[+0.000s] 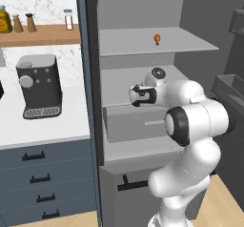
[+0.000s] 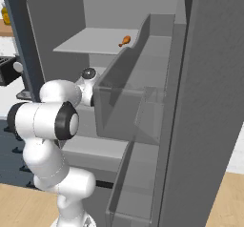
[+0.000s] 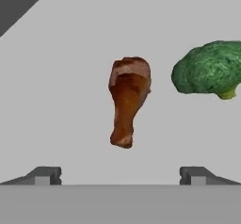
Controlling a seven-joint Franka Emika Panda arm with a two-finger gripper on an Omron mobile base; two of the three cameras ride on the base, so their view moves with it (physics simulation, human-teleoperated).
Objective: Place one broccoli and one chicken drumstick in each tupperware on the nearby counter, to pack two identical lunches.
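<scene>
Reaching into the open fridge, the gripper [image 3: 120, 175] hung over a reddish-brown drumstick [image 3: 127, 100], jaws spread wide and holding nothing.

Seen from the hand, the drumstick lay on a pale grey shelf [image 3: 61, 100], its bulbous end pointing away from the fingertips and its bone end nearer them, roughly centred between the two tips; a broccoli [image 3: 211, 68] sat just beside it to the right, apart from it. An orange drumstick [image 1: 157, 39] rested on the higher shelf [image 1: 190, 44]. Judging by this, the first pick was still to come and nothing was packed yet. The next move would call for lowering further into the fridge, closing across the drumstick's thick part without nudging the broccoli, then carrying it out toward the counter [image 1: 47, 128].
</scene>
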